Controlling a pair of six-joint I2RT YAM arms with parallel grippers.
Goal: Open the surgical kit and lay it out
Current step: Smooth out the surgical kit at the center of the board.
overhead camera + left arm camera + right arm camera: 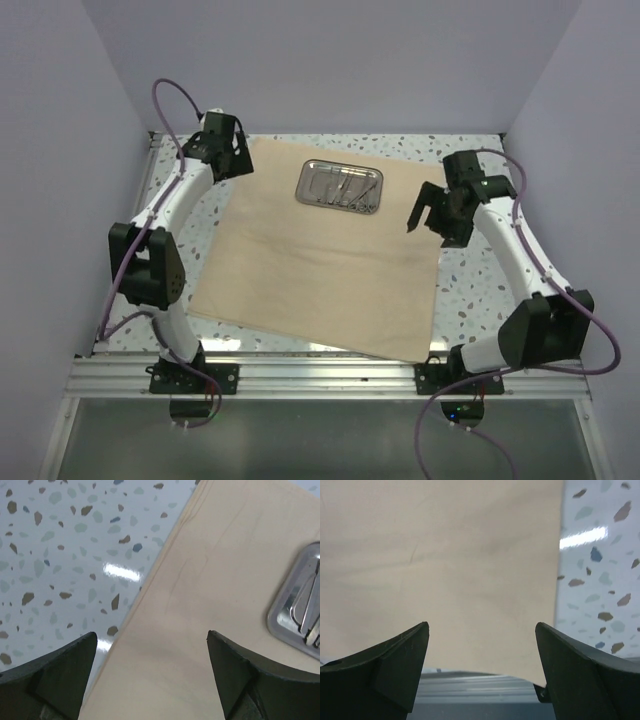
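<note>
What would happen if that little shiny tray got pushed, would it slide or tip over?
Probably slide, not tip: the tray looks low and flat. It sits on the cloth, which might bunch up and drag along. The loose instruments inside would likely rattle and shift.

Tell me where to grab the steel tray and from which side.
Probably the raised rim of the steel tray at its left short end, pinched with one finger inside and one outside, coming straight down with the open left gripper. The tray lies flat on the cloth, so only the rim offers an edge, and the instruments leave a bare strip there.
</note>
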